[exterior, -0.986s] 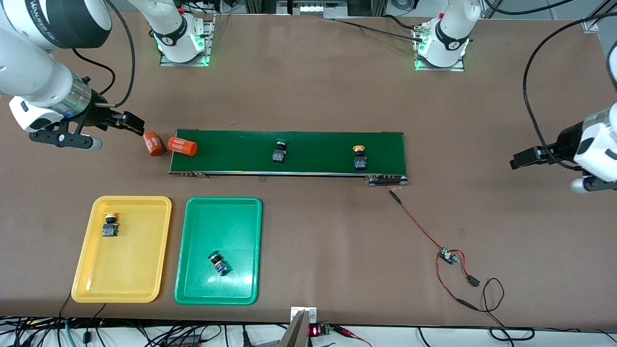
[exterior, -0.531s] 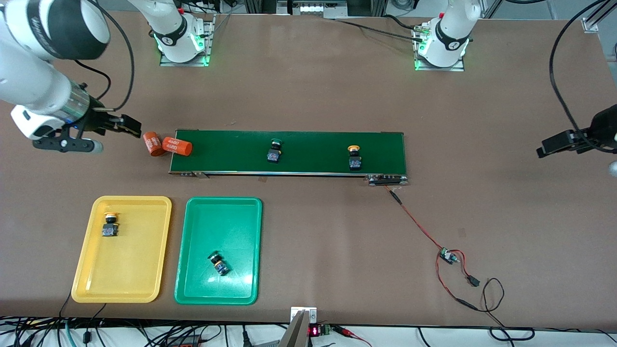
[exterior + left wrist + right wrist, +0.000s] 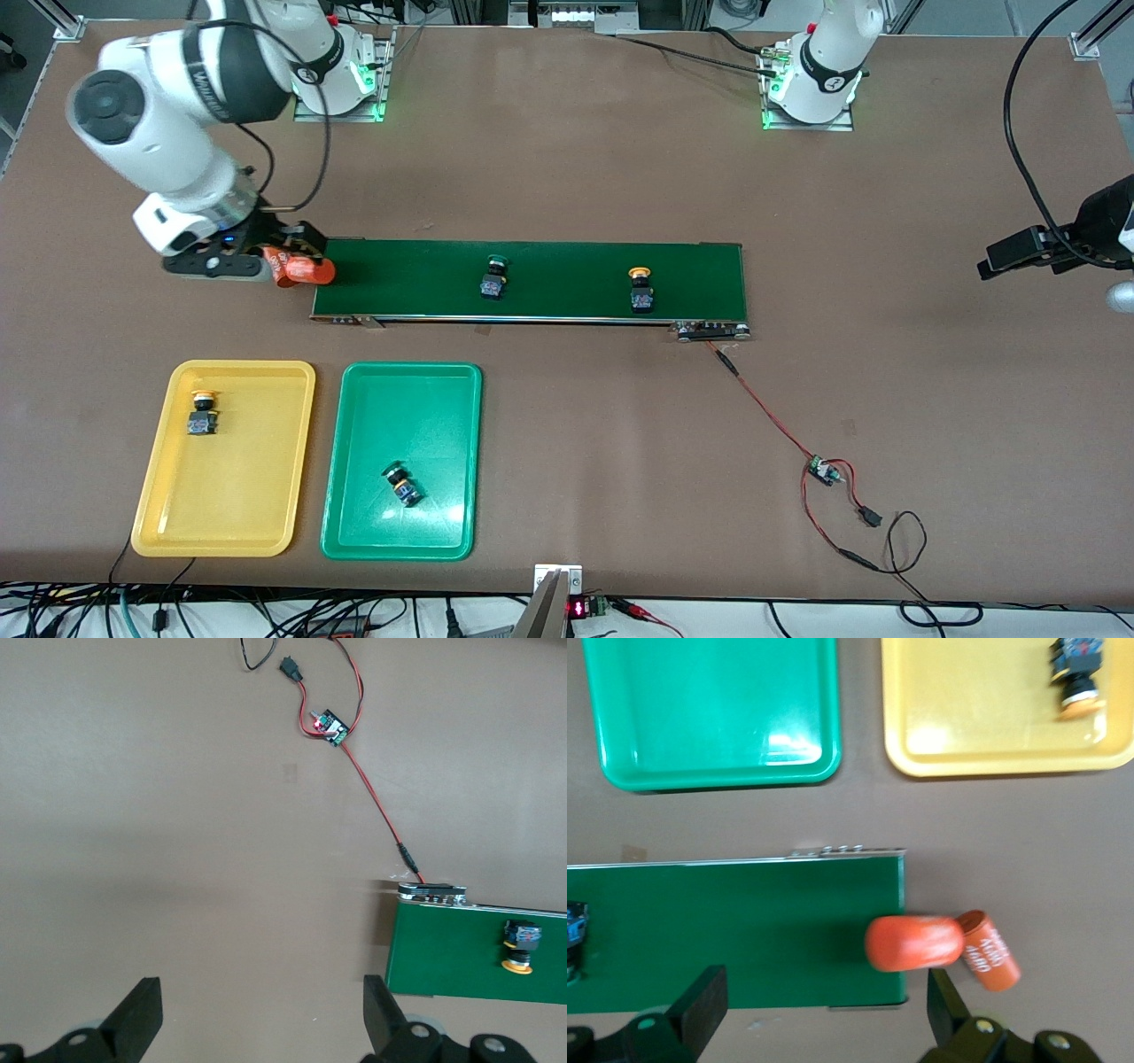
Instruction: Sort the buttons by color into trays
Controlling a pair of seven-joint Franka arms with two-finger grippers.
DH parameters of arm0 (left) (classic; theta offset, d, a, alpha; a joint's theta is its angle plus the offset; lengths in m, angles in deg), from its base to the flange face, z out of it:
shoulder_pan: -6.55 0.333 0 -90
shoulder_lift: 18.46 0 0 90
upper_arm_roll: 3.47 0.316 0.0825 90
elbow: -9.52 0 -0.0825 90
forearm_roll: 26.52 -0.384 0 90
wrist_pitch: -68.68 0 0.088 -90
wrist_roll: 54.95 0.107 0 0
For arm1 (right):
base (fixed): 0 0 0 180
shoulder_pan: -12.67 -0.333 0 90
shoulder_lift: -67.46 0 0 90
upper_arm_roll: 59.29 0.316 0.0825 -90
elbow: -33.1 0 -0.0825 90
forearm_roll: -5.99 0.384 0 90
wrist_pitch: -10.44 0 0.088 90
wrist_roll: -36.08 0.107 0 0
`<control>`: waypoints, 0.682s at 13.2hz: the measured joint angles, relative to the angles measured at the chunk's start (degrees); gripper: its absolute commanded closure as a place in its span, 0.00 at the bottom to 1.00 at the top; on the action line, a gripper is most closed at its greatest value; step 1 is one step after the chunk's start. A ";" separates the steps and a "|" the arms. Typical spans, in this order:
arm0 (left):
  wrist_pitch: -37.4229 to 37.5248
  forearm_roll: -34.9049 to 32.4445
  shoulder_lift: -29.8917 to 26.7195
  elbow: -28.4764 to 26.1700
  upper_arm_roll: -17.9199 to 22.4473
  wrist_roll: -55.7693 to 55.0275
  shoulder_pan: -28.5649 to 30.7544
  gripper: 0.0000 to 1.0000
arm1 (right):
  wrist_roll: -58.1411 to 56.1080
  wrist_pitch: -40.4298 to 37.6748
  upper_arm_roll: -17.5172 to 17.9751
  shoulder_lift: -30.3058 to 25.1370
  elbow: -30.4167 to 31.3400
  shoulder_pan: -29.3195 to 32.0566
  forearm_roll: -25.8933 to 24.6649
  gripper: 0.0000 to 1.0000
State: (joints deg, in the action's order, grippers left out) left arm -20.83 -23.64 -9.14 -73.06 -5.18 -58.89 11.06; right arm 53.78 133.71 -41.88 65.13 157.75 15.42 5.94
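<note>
**Two buttons sorted, two on the belt**

You see a brown desk (image 3: 567, 159) with a long dark-green conveyor belt (image 3: 549, 301) across its middle. On the belt stand a green-capped button (image 3: 493, 277) and, toward the left arm's end, a yellow-capped button (image 3: 640, 290).

Near the desk's front edge, at the right arm's end, a yellow tray (image 3: 257, 496) holds another yellow button (image 3: 202, 414), and beside it a green tray (image 3: 443, 399) holds another green button (image 3: 401, 484), lying tilted.

Your right gripper (image 3: 297, 251) hangs over the belt's end, above two orange cylinders (image 3: 943, 945) that touch each other, one partly on the belt. Its jaws are spread wide, holding nothing.

Your left gripper (image 3: 1010, 255) hangs over bare desk near the edge at the left arm's end, jaws spread wide and empty. A red wire (image 3: 762, 412) runs from the belt to a small circuit board (image 3: 821, 470).
</note>
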 measured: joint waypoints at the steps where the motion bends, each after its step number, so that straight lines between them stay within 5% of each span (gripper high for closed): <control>1: 0.00 -0.43 -0.17 -0.18 -0.10 -0.09 0.05 0.00 | 1.16 0.37 1.69 -0.31 1.15 0.01 0.00 0.00; 9: -0.04 -0.64 -0.85 -0.84 -0.37 -0.07 0.85 0.00 | 12.21 1.77 10.41 -1.90 5.46 0.14 0.00 0.00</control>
State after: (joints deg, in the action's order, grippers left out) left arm -20.87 -24.28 -9.99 -73.91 -5.55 -58.96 11.90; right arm 65.99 135.48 -31.47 63.23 163.21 15.56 5.94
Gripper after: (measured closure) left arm 0.000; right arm 0.000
